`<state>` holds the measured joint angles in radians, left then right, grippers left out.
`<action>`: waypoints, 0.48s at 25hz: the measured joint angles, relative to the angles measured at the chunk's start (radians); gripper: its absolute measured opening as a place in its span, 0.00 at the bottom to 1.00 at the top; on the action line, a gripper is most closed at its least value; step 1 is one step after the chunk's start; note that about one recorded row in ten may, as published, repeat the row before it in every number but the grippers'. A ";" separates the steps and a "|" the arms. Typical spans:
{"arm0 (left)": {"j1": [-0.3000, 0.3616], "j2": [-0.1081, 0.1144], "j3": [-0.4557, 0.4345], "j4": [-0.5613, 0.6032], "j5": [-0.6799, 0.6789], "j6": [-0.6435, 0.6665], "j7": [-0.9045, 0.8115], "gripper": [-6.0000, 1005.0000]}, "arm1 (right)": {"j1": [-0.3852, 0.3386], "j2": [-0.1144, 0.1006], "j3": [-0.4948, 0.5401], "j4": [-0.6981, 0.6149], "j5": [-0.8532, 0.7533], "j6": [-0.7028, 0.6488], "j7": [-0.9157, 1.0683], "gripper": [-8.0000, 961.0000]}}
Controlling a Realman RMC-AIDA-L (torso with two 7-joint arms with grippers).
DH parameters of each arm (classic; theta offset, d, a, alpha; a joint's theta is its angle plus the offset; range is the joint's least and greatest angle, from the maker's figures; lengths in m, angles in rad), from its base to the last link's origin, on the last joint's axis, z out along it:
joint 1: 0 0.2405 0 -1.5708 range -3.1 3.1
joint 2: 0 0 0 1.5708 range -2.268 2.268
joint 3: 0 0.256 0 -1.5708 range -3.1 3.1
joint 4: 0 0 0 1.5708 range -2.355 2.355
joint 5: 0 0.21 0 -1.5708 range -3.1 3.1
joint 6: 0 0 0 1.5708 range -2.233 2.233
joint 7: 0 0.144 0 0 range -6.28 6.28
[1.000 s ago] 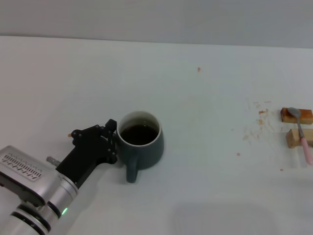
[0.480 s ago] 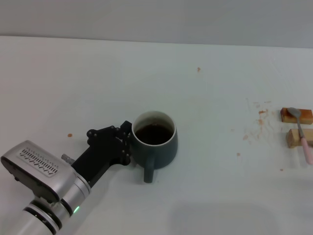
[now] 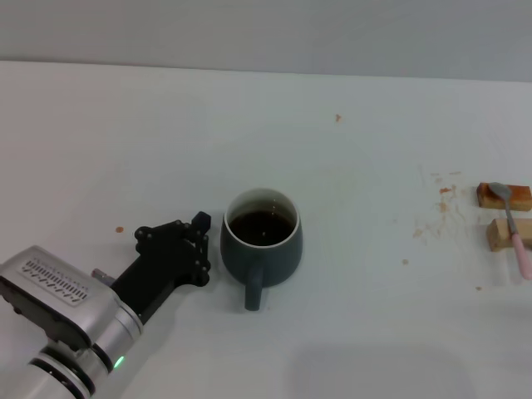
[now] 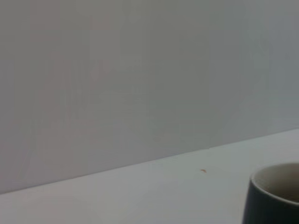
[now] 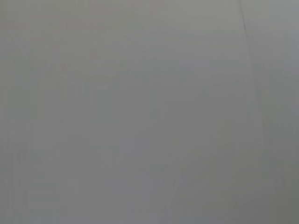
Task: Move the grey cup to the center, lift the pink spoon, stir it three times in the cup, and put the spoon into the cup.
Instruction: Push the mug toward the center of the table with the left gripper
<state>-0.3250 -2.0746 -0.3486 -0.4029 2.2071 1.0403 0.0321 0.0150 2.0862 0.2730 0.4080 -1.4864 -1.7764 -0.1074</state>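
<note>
The grey cup (image 3: 261,239) stands upright near the table's middle, dark liquid inside, its handle pointing toward me. Part of its rim also shows in the left wrist view (image 4: 275,196). My left gripper (image 3: 204,247) is just left of the cup, a small gap apart, shut and empty. The pink spoon (image 3: 512,226) lies at the far right, its silver bowl on one tan block and its pink handle across the other. My right gripper is out of view; the right wrist view shows only plain grey.
Two tan wooden blocks (image 3: 504,197) (image 3: 499,234) sit under the spoon near the table's right edge. Small brown crumbs and stains (image 3: 440,208) lie left of them. A small brown speck (image 3: 119,229) lies left of my arm.
The cup moved right with my left gripper against its left side, then stopped. My left gripper has since pulled back to the left, away from the cup. The spoon has not moved.
</note>
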 joint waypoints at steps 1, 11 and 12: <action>0.001 -0.001 0.005 -0.005 0.002 0.000 0.000 0.00 | 0.000 0.000 0.000 0.000 0.000 0.000 0.000 0.86; -0.018 -0.004 0.046 -0.042 0.003 -0.026 -0.003 0.00 | 0.000 0.000 0.000 0.000 -0.001 0.008 0.000 0.86; -0.021 -0.004 0.048 -0.044 0.003 -0.027 -0.003 0.00 | 0.000 0.000 0.000 0.000 -0.002 0.008 0.000 0.86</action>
<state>-0.3461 -2.0786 -0.3004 -0.4473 2.2106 1.0130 0.0291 0.0153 2.0862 0.2731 0.4080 -1.4882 -1.7683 -0.1075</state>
